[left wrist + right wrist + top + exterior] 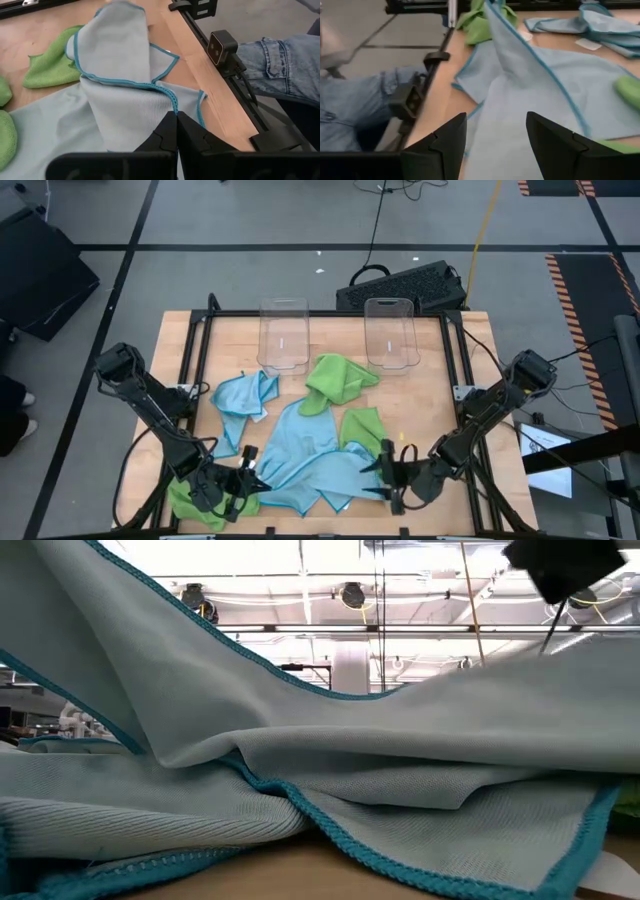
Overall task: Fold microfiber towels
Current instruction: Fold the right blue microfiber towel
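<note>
Because it drapes, bunches and rises in a peak wherever it is lifted, the large light blue towel [300,455] will handle as something light, limp and a little clingy. It is best taken by a stitched teal corner or edge, never by the middle, which would only gather into a wad.

Starting at the left of the high view, the left tool [243,480] sits at the near edge of the table [440,380], its fingers [172,135] clenched on a fold of that blue towel, which rises from the pinch in a crumpled ridge. A lime green towel [190,500] lies bunched under and beside that arm at the near left corner. A second, smaller blue towel [243,395] lies crumpled farther back on the left.

In the middle, the large blue towel spreads across the near half of the table. Behind it stand two clear plastic bins [285,335], well apart from the work. A green towel [335,380] is heaped just in front of the right bin, and another green one [362,430] overlaps the blue towel's right side; I judge that one likely to drag along or spoil a clean fold.

On the right, the right tool [385,470] hovers over the blue towel's near right part, jaws released and holding nothing.

A person's denim-clad leg [280,65] is just beyond the near table edge, beside a small mounted camera [222,47].
</note>
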